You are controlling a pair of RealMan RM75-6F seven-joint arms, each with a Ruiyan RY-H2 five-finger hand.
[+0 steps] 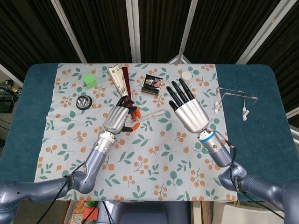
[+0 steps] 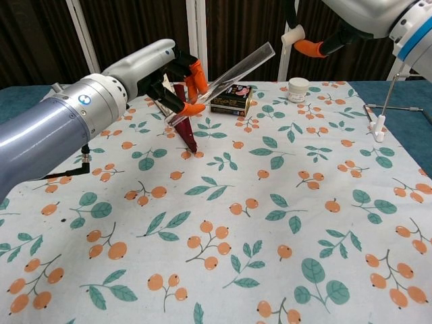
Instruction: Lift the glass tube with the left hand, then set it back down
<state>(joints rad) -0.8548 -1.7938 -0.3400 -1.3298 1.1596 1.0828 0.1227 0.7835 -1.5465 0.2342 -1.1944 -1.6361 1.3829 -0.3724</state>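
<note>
Overhead, in the head view, the robot's left hand grips the clear glass tube by its near end above the floral tablecloth, just short of the small black printed box. The tube's long axis runs from the orange-tipped fingers away toward the right hand, which hovers beside it with fingers spread, holding a small white cylinder.

Lower down, the chest view shows the same left hand pinching the tube clear of the cloth, in front of the black box. The tube tilts steeply, its free end pointing up and to the right, its held end lowest. A dark red pointed object lies on the cloth beneath the hand.

By this evidence the lift is done and the set-down remains; the next move likely calls for levelling the tube, lowering it to bare cloth near the box, then releasing it gently.
</note>
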